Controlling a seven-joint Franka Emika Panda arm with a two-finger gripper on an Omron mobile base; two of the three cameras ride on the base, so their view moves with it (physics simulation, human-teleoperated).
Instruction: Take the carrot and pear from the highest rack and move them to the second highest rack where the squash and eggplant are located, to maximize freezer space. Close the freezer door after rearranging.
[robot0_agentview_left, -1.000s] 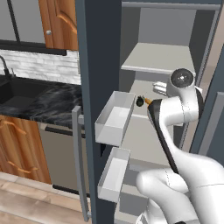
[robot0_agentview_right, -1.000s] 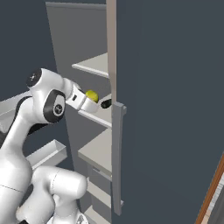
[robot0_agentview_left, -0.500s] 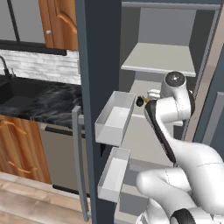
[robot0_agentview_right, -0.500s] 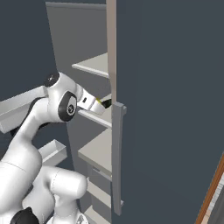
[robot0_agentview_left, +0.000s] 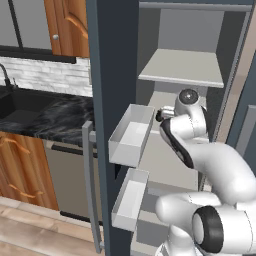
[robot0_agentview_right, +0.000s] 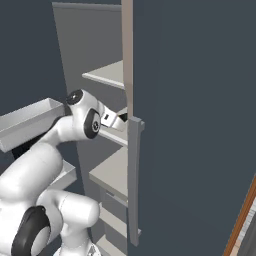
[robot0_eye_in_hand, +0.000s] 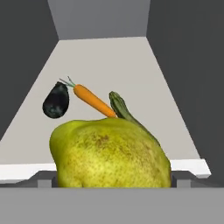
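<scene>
- Your scene was a freezer interior with pale grey shelves (robot0_agentview_left: 182, 67) between dark walls; the open door (robot0_agentview_left: 112, 75) stood at the left of the left base view with two white bins (robot0_agentview_left: 131, 135) on its inner face, and a black counter (robot0_agentview_left: 45, 115) and wooden cabinets (robot0_agentview_left: 67, 22) lay beyond it.
- Your gripper (robot0_agentview_right: 120, 121) reached in at the second shelf, level with the upper door bin in the left base view and half hidden behind the door edge (robot0_agentview_right: 134, 175) in the right base view.
- Your fingers stood wide apart, and they held the pear.
- Nearest to the fingers, you had the pear (robot0_eye_in_hand: 109, 153), yellow-green and speckled, held between them over the shelf's front lip (robot0_eye_in_hand: 26, 170) and hiding both tips.
- Just past the pear, you saw the squash (robot0_eye_in_hand: 122, 108), dark green, poking out from behind the pear's upper edge.
- Beside the squash, you saw the carrot (robot0_eye_in_hand: 91, 99) lying at a slant, its leafy end pointing away from the fingers.
- The eggplant (robot0_eye_in_hand: 56, 101) lay just by the carrot's leafy end, on the far side of the carrot from the squash.
- Farthest from the fingers, you had bare shelf running to the grey back wall (robot0_eye_in_hand: 103, 17).
</scene>
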